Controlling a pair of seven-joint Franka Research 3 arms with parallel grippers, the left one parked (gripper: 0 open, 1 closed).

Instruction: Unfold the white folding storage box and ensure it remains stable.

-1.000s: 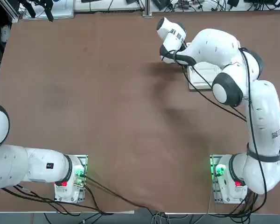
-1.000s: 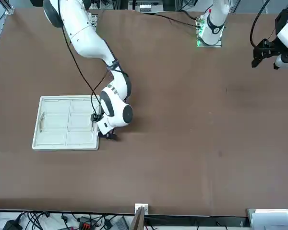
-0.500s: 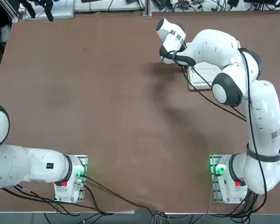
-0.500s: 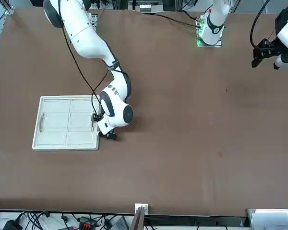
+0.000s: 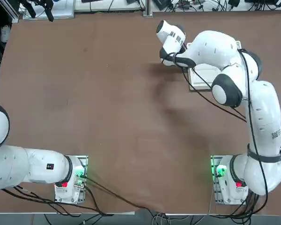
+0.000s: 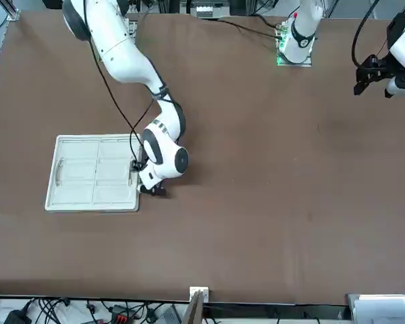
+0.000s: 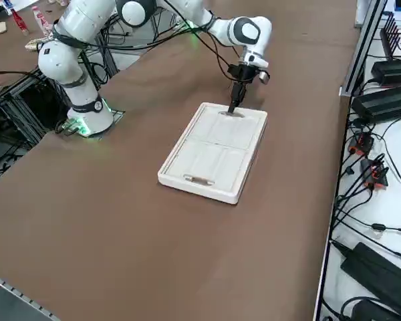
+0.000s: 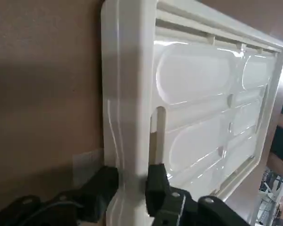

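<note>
The right gripper (image 8: 132, 186) is right at the near short edge of the white plastic folding storage box (image 6: 94, 173). In the wrist view, one black finger (image 8: 101, 186) sits outside the thick white rim (image 8: 127, 94), and the other finger sits just inside it, next to the long thin handle slot (image 8: 159, 129). The two fingers are pinching that rim between them, with the rim filling the gap.

The box lies flat on the brown table (image 6: 270, 169), folded down like a tray, with its walls lying inside. It is on the robot's right side of the table, far from the arm's base.

From the side view, the gripper (image 7: 235, 101) points down at a slant onto the short edge of the box (image 7: 214, 150). The long way of the box runs away from the gripper, toward the far short edge, which has its own handle slot (image 7: 199, 179). So all of the box stretches out on one side of the hand.

I think this matters for the next move. A lift here should raise the rim from one end only, so the far end may drag or tip.
</note>
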